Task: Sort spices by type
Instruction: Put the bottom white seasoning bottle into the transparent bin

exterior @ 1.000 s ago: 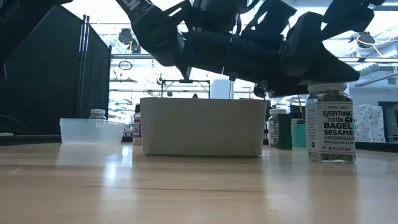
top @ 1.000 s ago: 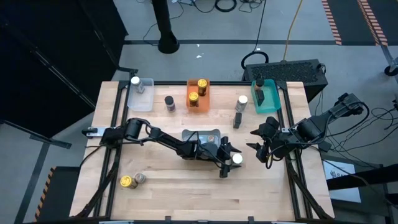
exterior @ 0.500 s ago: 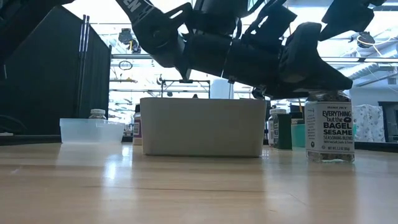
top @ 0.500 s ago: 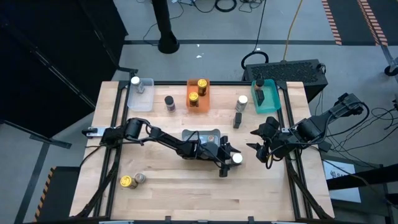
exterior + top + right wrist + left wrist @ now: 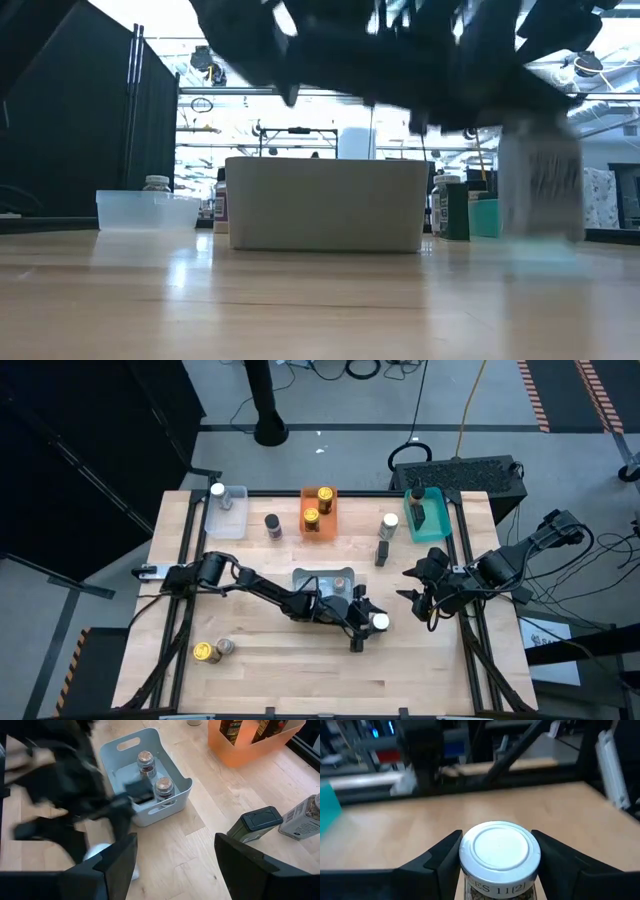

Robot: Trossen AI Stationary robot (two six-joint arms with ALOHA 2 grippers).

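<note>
The left tool (image 5: 369,623) was clamped on a white-lidded spice jar (image 5: 380,622), one dark finger (image 5: 437,865) pressed to each side of the jar just below its lid, as the left wrist view showed. It held the jar just beside the pale grey handled bin (image 5: 303,577) at the middle of the tabletop (image 5: 270,670), on the side toward the right arm. In the low view the jar (image 5: 540,190) was a blur off the wood, so its height could not be judged. Two brown-lidded jars (image 5: 145,760) stood inside that grey bin. Beyond the bin, an orange bin (image 5: 318,510) held gold-lidded jars, a clear bin (image 5: 227,512) held one white-lidded jar, and a teal bin (image 5: 425,517) held a dark-lidded one. The right tool (image 5: 412,584) waited beside the grey bin toward the tabletop's right edge, its fingers spread apart and gripping nothing.
</note>
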